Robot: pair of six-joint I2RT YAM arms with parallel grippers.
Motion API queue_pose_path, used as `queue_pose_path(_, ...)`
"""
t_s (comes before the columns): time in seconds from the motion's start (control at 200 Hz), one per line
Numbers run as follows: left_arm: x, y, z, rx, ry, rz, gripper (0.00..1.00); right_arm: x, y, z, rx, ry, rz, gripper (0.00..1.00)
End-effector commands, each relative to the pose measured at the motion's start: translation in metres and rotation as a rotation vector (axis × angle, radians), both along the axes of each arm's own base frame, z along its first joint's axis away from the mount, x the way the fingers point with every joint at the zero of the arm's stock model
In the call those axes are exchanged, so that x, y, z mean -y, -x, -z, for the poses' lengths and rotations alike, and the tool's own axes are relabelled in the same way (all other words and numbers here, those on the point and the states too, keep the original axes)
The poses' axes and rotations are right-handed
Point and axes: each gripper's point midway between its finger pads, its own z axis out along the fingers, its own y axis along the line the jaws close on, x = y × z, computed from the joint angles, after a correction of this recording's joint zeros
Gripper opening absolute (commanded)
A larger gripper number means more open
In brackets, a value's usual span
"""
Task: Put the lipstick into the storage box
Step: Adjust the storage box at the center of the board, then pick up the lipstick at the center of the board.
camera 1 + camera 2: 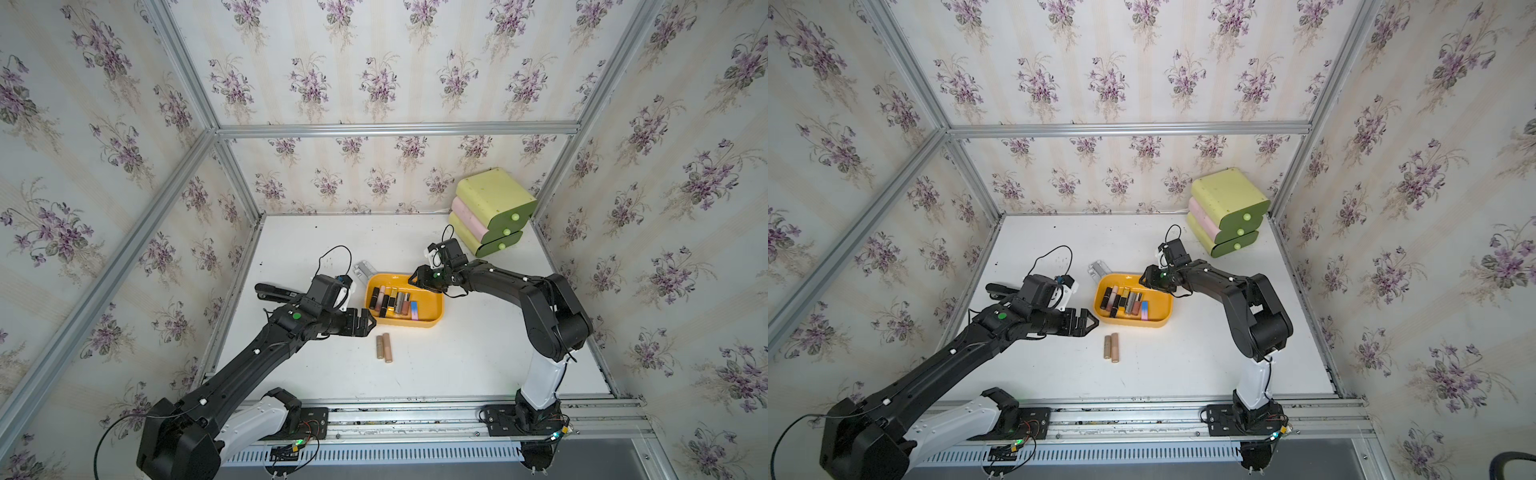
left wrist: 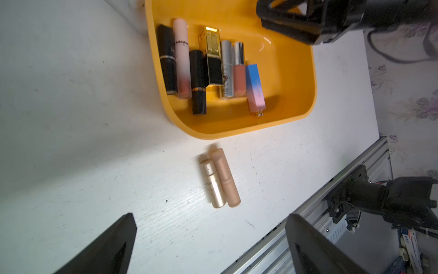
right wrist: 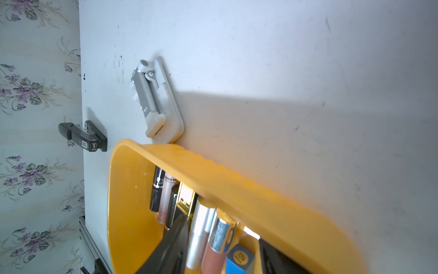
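Two lipsticks [image 1: 387, 347] — near left tool [image 1: 369, 323]

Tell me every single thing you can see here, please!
orange-yellow plastic storage box: one, shallow, mid-table
lipstick tubes in the box: seven, black, pink, gold, silver, blue-pink, side by side
beige lipstick tubes: two, on the table, robot's side of the box
green-and-pink drawer unit: one, far right corner
pale stapler: one, behind the box
black bar-shaped gadget: one, behind left arm
white table: one, underneath
left gripper: black, open, empty
right gripper: black, open, over the box

Storage box [image 3: 237, 189] corner past frame edge
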Motion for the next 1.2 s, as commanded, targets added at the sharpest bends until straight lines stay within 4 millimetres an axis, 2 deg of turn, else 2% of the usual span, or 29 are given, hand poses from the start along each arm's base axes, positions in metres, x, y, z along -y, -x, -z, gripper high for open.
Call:
queue_pose_path(0.0, -0.001, 0.014, 0.014, -0.050, -0.052, 0.001, 0.97, 0.003, -0.010, 0.003, 0.017, 0.025, -0.011, 0.52)
queue_pose_path(0.235, 0.005, 0.033, 0.036, -0.079, -0.149, 0.018, 0.96, -0.007, -0.036, -0.010, 0.054, -0.010, -0.027, 0.52)
queue_pose_path(0.365, 0.004, 0.037, 0.046, -0.100, -0.204, 0.006, 0.87, -0.014, -0.034, -0.025, 0.067, -0.053, -0.040, 0.52)
queue_pose_path(0.47, 0.004, 0.038, 0.053, -0.113, -0.258, 0.010, 0.77, -0.014, -0.019, -0.037, 0.083, -0.069, -0.055, 0.53)
queue_pose_path(0.689, 0.018, 0.034, 0.063, -0.134, -0.301, 0.051, 0.74, -0.009, 0.028, -0.060, 0.124, -0.080, -0.087, 0.53)
queue_pose_path(0.854, 0.028, 0.031, 0.070, -0.150, -0.315, 0.077, 0.69, 0.002, 0.056, -0.073, 0.142, -0.095, -0.090, 0.53)
queue_pose_path(0.999, 0.034, 0.027, 0.073, -0.159, -0.325, 0.095, 0.66, 0.013, 0.070, -0.087, 0.171, -0.098, -0.082, 0.54)
queue_pose_path(1.024, 0.034, 0.028, 0.082, -0.182, -0.347, 0.100, 0.65, 0.014, 0.072, -0.089, 0.175, -0.099, -0.081, 0.54)
queue_pose_path(1.199, 0.038, 0.026, 0.087, -0.199, -0.367, 0.115, 0.62, 0.020, 0.081, -0.100, 0.199, -0.107, -0.081, 0.54)
